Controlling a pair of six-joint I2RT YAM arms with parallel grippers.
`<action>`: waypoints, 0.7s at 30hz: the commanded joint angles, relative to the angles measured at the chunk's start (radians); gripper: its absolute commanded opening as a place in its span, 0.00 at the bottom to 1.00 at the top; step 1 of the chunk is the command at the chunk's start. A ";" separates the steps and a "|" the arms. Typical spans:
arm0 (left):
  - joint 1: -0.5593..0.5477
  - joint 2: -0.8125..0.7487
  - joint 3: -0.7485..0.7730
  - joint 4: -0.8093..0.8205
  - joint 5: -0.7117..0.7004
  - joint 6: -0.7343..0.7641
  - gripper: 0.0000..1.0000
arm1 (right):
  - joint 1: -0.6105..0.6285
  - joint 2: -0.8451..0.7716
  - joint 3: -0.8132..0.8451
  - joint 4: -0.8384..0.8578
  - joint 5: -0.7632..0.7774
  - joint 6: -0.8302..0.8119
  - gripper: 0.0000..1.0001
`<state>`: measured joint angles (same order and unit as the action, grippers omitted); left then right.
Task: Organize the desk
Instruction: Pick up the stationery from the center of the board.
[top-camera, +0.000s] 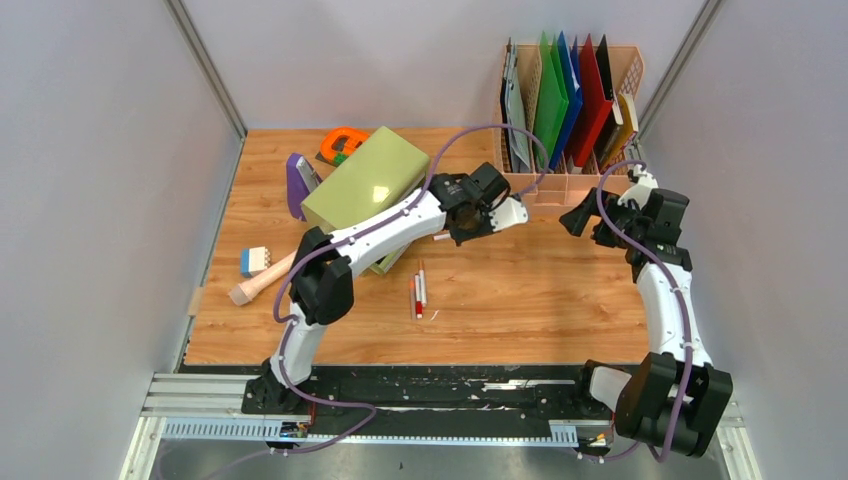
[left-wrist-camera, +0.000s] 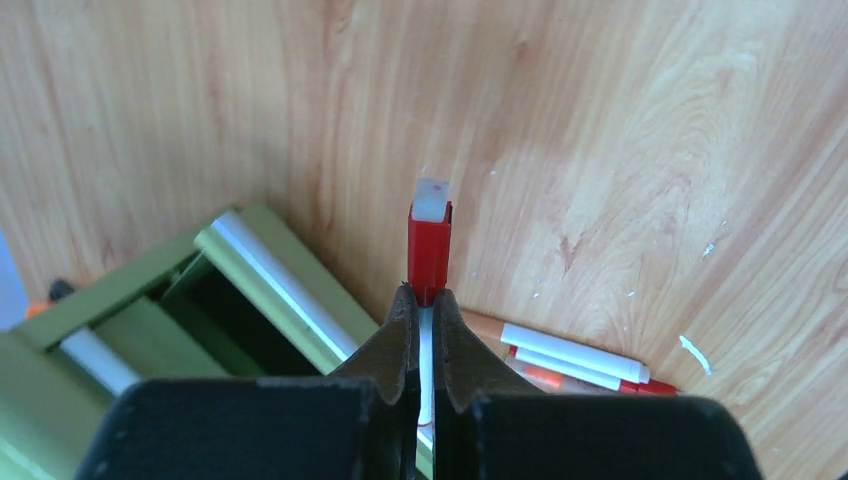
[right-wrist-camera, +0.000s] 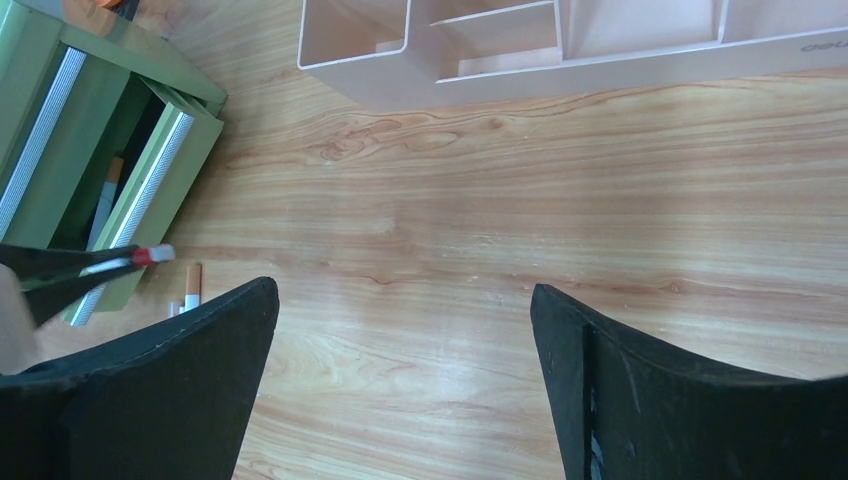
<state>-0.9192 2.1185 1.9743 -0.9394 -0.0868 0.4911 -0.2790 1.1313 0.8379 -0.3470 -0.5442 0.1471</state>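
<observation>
Your table (top-camera: 520, 300) is a wide rectangular top of warm orange-brown wood planks, closed in by pale grey walls (top-camera: 100, 150) on three sides, with a black and silver rail (top-camera: 450, 385) along its near edge where both arms are bolted. At the back left sits an olive-green drawer chest (top-camera: 365, 180) with one drawer (right-wrist-camera: 150, 170) pulled open. Behind and beside the chest are an orange object (top-camera: 345, 143) and a purple one (top-camera: 300, 180). A peach file rack (top-camera: 560, 185) holding coloured folders (top-camera: 570, 95) stands at the back right corner. A small blue and white block (top-camera: 255, 261) and a pale handle-shaped piece (top-camera: 262, 280) lie near the left edge, and a few red and white markers (top-camera: 418, 295) lie together just left of the table's centre. Your left arm rises from its base, folds at the elbow in front of the chest and reaches toward the middle of the table. The left end effector (left-wrist-camera: 425, 300) is clamped tight on a red and white marker (left-wrist-camera: 430, 245), whose tip sticks out past the fingertips above the wood, close to the open drawer. Your right arm stands up from its base and bends inward, so the right end effector (right-wrist-camera: 400, 300) hangs above bare wood just in front of the file rack, with its fingers spread wide and nothing between them.
</observation>
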 joint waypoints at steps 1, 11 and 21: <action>0.056 -0.089 0.062 -0.069 -0.052 -0.186 0.00 | -0.014 -0.011 0.012 0.018 -0.020 -0.008 1.00; 0.235 -0.136 0.034 -0.099 -0.072 -0.268 0.01 | -0.022 -0.007 0.010 0.019 -0.031 -0.006 1.00; 0.293 -0.130 -0.058 -0.050 -0.085 -0.285 0.27 | -0.030 -0.008 0.007 0.018 -0.039 -0.003 1.00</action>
<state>-0.6323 2.0361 1.9343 -1.0077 -0.1608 0.2268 -0.2993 1.1313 0.8379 -0.3470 -0.5602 0.1474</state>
